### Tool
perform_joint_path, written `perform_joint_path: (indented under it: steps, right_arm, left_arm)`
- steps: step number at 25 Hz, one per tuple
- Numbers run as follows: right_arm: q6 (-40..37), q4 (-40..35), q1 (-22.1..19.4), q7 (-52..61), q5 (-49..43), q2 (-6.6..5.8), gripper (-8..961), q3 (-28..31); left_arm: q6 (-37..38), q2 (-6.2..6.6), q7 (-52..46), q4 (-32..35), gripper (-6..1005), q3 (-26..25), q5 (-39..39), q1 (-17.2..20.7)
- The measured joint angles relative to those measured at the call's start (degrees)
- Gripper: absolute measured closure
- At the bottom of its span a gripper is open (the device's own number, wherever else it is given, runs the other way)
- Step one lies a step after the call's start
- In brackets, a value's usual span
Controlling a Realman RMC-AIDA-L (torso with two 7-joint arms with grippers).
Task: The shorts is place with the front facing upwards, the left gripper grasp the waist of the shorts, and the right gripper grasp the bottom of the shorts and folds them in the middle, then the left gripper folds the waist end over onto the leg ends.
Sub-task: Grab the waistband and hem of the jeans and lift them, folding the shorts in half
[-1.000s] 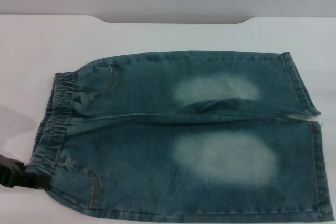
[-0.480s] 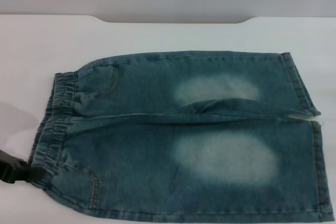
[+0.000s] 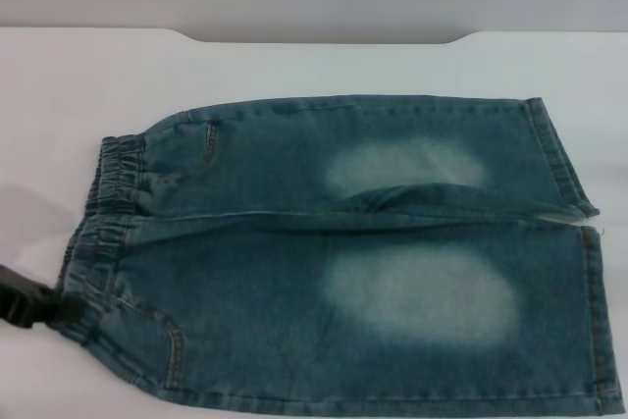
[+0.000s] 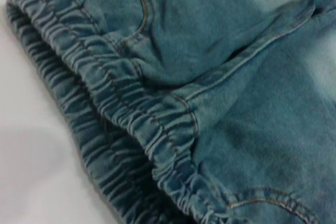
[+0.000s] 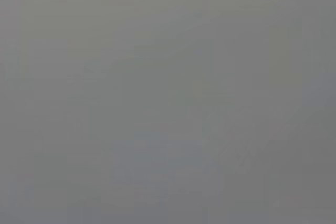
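Note:
The shorts [image 3: 343, 252] lie flat on the white table [image 3: 88, 76], front up, with two pale faded thigh patches. The elastic waist [image 3: 106, 213] is at the left. The bottom of the shorts [image 3: 557, 159], its two stitched leg ends, is at the right with a slit between the legs. My left gripper [image 3: 44, 306] is low at the near-left corner of the waist and touches the gathered band. The left wrist view looks closely at the waistband [image 4: 131, 124] and a front pocket seam. My right gripper is out of view; its wrist view is plain grey.
The table's far edge [image 3: 324, 38] meets a grey wall behind the shorts. The near leg's hem [image 3: 601, 331] reaches almost to the right and bottom borders of the head view. Bare white table lies left of the waist and beyond the shorts.
My left gripper has slid a little farther from me along the waist's near-left corner. The waistband there has bunched slightly. The rest of the shorts has not moved.

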Motion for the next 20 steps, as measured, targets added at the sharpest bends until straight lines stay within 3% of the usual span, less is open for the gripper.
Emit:
perform_joint_path:
  steps: [3,9,16,20]
  right_arm:
    - [0.00,-4.95,0.09,7.07,-7.00,-0.07,466,-2.25]
    - [-2.55,-22.96,0.48,34.30,-26.57,-1.08,465,-9.50]
    - [-16.73,-52.83,1.78,64.68,-53.53,-2.23,465,-15.90]
    - [-29.69,-68.39,4.30,75.16,-67.82,-2.52,466,-17.25]
  left_arm:
    - [-0.32,0.00,-0.29,0.00,952,-0.79,0.01,-0.66]
    - [-0.94,0.22,-0.43,-0.06,952,-1.59,0.07,-2.53]
    - [-0.69,-0.14,-0.58,-0.01,952,-1.38,0.10,-3.77]
    - [-0.66,-0.30,-0.61,-0.01,951,-1.07,0.10,-4.14]
